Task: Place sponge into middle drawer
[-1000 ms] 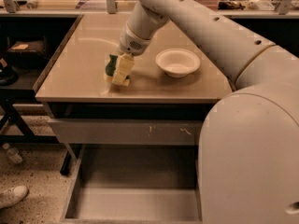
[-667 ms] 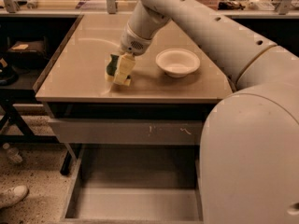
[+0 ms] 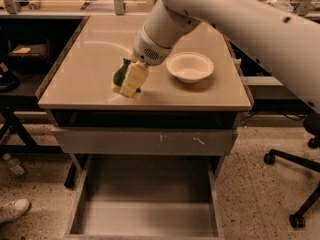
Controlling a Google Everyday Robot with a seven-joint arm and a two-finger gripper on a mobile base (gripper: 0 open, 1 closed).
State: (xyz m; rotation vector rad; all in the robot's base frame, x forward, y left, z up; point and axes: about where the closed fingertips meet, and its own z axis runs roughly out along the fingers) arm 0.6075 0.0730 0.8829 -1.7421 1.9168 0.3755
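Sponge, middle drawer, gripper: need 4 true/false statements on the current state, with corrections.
1. The gripper is shut on the sponge over the table top. True.
2. The sponge already lies in the middle drawer. False: it is up at table-top level, in the gripper.
3. The middle drawer stands pulled open below the table. True.
4. The white bowl sits to the left of the sponge. False: it stands on the table top to the right of the sponge and the gripper.
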